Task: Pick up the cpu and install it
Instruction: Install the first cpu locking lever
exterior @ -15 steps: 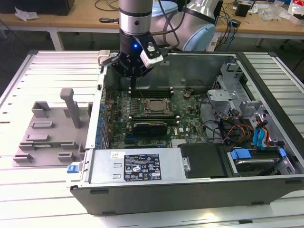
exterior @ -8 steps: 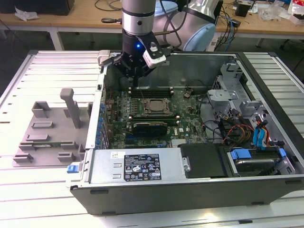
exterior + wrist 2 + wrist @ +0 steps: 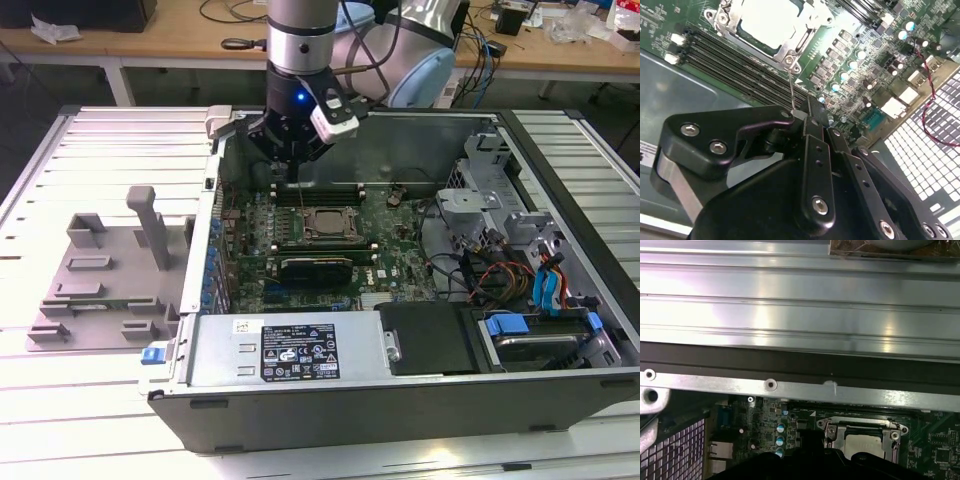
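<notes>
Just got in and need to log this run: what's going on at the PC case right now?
A robot arm's gripper is down inside the open computer case, over the motherboard's far edge beside the memory slots. The cpu already sits in the socket, with the metal frame around it. In the second wrist view the fingers are closed on the socket's thin wire lever. The grey tray lies outside the case.

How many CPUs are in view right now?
1. The cpu sits in the motherboard socket, inside the metal frame, beside the gripper, shut on the socket lever. More may be hidden.
</notes>
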You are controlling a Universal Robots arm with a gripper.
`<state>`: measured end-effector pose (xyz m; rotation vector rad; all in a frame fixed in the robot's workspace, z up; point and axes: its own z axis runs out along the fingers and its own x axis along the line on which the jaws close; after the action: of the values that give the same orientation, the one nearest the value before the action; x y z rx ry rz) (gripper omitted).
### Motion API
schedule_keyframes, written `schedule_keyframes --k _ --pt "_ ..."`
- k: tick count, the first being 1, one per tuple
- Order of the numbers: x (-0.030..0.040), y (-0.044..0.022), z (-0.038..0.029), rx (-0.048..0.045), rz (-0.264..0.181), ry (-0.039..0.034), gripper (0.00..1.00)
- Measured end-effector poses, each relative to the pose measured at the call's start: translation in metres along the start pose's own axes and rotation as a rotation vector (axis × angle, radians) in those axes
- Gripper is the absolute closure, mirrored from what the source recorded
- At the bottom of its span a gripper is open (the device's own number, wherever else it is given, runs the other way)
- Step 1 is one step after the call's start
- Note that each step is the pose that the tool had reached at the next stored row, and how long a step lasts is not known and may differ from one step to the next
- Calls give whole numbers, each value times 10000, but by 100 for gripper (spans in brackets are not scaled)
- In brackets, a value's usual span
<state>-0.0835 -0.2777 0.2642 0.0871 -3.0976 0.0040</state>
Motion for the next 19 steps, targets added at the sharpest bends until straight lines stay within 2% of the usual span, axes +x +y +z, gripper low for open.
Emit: schedule_keyframes --k 4,8,12,19 --pt "-44 -3 -1 0 -1 -1 89" --pt "-127 -7 -3 -1 0 -1 89" --pt "-243 -14 -6 -1 0 1 89" --pt "-344 -19 -3 -2 0 0 89"
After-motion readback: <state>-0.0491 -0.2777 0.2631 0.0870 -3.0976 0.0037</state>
